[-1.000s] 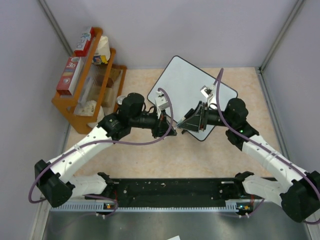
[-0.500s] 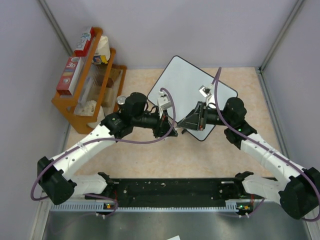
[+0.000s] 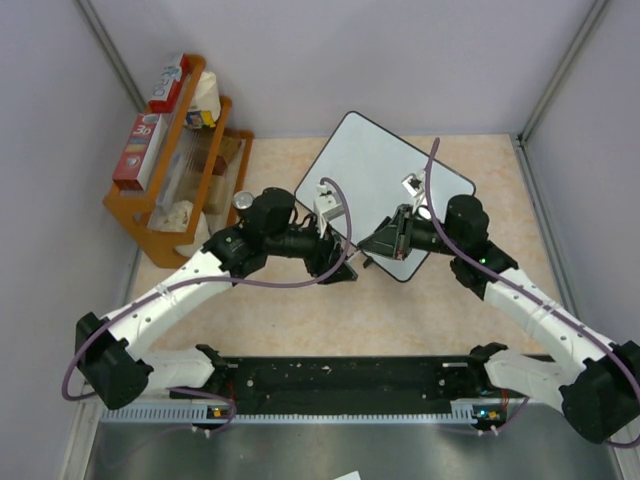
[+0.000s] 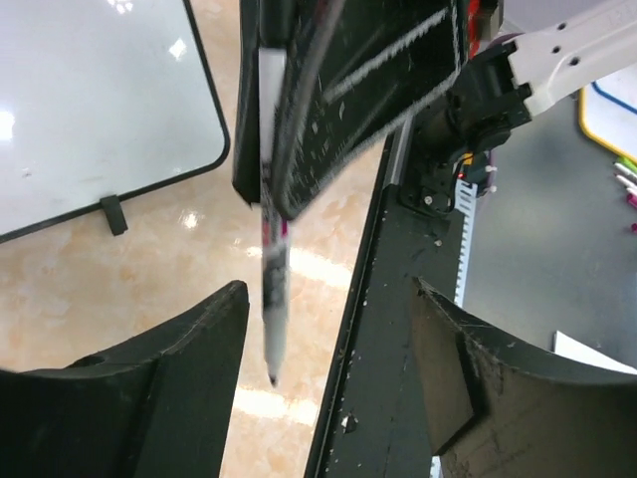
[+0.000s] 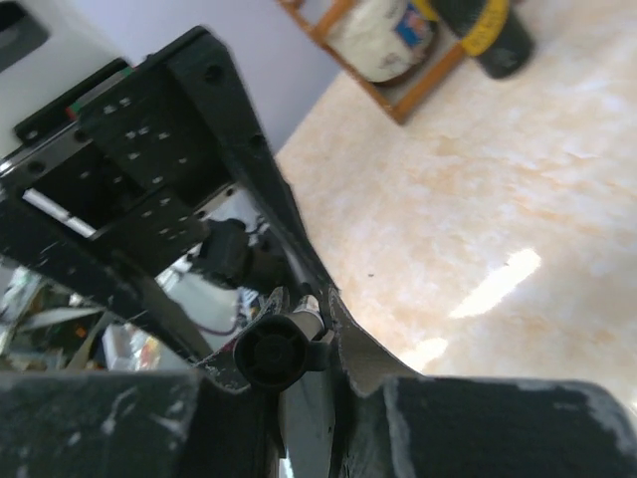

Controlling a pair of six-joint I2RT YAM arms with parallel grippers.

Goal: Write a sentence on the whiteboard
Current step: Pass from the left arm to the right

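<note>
The whiteboard (image 3: 385, 175) stands tilted at the back centre, and its near corner (image 4: 100, 100) and one black foot show in the left wrist view. No sentence shows on its white face. In front of it the two grippers meet. My right gripper (image 3: 370, 248) (image 5: 299, 311) is shut on a white marker (image 5: 271, 356), whose black end faces the right wrist camera. The marker (image 4: 271, 319) hangs tip down between the fingers of my left gripper (image 3: 345, 262) (image 4: 328, 299). That gripper is open, and neither finger touches the marker.
An orange wooden rack (image 3: 170, 160) with boxes and packets stands at the back left, with a small dark can (image 3: 241, 201) beside it. The black base plate (image 3: 340, 380) runs along the near edge. Grey walls close in both sides.
My left gripper has opened and let go of the marker. My right gripper has closed on it. Both arms have stayed almost in place.
</note>
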